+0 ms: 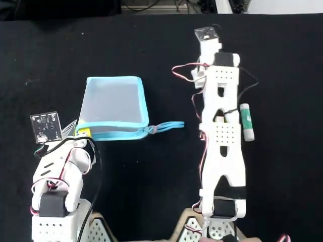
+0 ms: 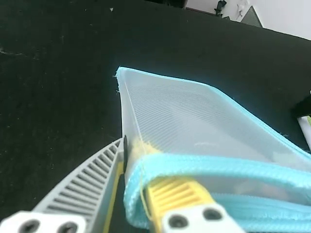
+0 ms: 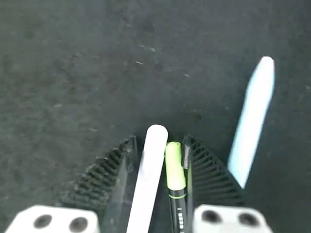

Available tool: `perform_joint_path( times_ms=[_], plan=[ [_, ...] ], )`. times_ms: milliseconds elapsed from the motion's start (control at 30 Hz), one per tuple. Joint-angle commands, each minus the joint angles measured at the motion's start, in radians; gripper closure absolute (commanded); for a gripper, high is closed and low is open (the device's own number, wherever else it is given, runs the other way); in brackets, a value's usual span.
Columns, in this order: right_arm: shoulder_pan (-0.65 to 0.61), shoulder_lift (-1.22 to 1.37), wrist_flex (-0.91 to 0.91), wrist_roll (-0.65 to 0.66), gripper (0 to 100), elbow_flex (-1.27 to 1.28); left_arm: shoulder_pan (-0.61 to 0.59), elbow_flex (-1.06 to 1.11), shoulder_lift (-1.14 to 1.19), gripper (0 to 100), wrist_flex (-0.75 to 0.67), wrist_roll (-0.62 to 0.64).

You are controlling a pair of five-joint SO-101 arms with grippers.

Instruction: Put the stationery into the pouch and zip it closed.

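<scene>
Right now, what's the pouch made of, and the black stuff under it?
The pouch looks like see-through plastic, slightly frosted, with fine ribbed lines across it; its light blue edging looks like woven fabric tape. The black table cover seems to be matte cloth, maybe felt: no shine, and pale lint specks cling to it.

You have a wide strip of bare table (image 1: 171, 171) between the pouch (image 1: 113, 103) and the right arm (image 1: 222, 136), the pouch's blue pull cord (image 1: 169, 125) trailing into it. A glue stick (image 1: 247, 122) lies just beside that arm, and a pale-blue pen (image 3: 251, 121) near the right gripper (image 3: 159, 141), which is part open around two pens (image 3: 146, 189)
</scene>
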Motion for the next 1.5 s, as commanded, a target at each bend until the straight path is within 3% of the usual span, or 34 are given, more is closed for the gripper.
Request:
perform_joint_path(
  times_ms=[0,333,1167,1467],
  plan=[
    [-0.025,-0.050,0.028,0.014,85.3,-0.073,-0.012,-0.012,-0.014,97,-0.008,0.008],
    [-0.061,-0.160,0.149,0.014,85.0,-0.067,-0.012,-0.012,-0.014,97,-0.009,0.008],
    [-0.051,-0.024,0.089,0.017,85.1,-0.070,-0.016,-0.012,-0.014,97,-0.008,0.008],
    [-0.012,-0.021,0.095,0.084,85.1,-0.068,-0.015,-0.012,-0.014,97,-0.008,0.008]
  ],
)
